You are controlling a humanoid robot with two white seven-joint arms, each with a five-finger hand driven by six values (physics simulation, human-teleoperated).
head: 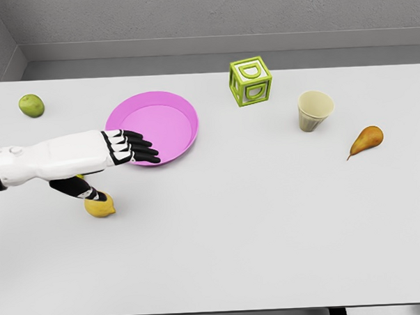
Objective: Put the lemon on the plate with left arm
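Observation:
A yellow lemon [100, 206] lies on the white table, just in front of the pink plate [168, 121]. My left hand [119, 156] hovers above it, coming in from the left edge. Its four black fingers [138, 147] stretch out straight over the plate's near rim, while the thumb [79, 189] hangs down and touches the lemon's top left. The hand is spread and holds nothing. The right arm does not show in the head view.
A green lime [31, 105] sits at the far left. A green letter cube [250, 81] stands behind the plate to the right, then a beige cup [314, 110] and a brown pear [366, 140].

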